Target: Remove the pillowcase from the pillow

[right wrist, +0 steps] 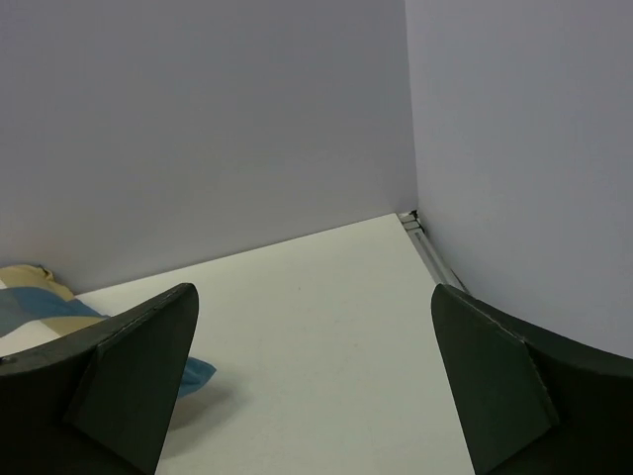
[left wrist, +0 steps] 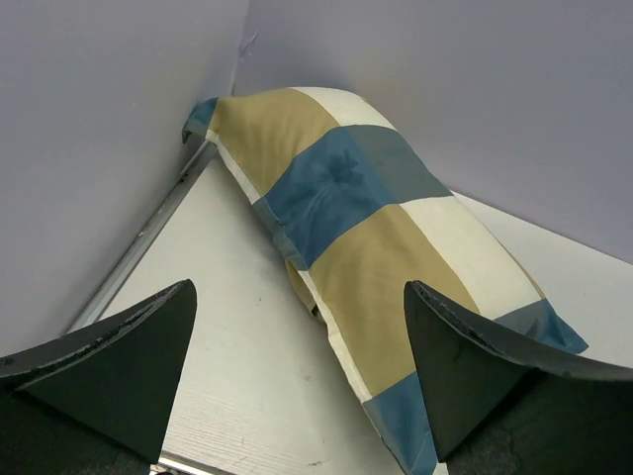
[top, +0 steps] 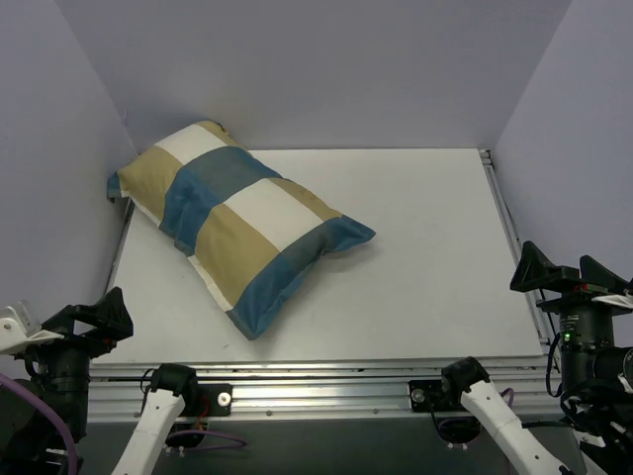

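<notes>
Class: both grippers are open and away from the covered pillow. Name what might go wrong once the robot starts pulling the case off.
1. The pillowcase has a corner against the left wall; pulling may jam it there.
2. The pillow is hidden inside, so a pinch by the left gripper may catch both and drag them together.
3. The right gripper is far off, so pinning the pillow may need a long reach.

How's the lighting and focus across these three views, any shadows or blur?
Top view: even soft light, sharp; the pillowcase casts a faint shadow on the table along its near edge. Left wrist view: pillowcase crisp, left pincer dark and featureless. Right wrist view: flat light, right pincer likewise near-black.
</notes>
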Available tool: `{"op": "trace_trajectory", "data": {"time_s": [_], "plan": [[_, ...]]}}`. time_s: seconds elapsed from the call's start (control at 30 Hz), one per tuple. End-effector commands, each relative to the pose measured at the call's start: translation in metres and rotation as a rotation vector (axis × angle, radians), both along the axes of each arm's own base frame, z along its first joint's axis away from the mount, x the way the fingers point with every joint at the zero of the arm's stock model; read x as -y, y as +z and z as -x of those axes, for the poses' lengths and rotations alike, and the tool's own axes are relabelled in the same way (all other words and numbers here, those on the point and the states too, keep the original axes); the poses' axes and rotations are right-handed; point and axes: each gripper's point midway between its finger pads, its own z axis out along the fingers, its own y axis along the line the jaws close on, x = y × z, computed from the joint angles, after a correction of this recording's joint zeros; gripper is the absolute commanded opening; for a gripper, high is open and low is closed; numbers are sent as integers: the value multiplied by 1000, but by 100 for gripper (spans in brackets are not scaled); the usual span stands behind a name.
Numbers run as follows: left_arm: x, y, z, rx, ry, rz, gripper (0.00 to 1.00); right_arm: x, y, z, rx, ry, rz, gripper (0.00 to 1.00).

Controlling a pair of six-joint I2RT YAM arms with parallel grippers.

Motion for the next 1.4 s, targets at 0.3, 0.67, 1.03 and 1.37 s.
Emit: {"op": "trace_trajectory", "data": {"time_s": [0.3,0.67,1.03,1.37], "plan": [[16,-33,-30,-139,-31,70,94,-55,-11,-63,-97,161,-26,100],[76,-86,-124,-345,-236,115,94,-187,-129,-175,-500,553,-113,100],[113,-158,-229,-449,-269,224,94,-317,-227,-258,-646,817,-21,100],[117,-234,-269,-590,-207,246,94,-371,-303,-277,-715,929,-26,91]]}}
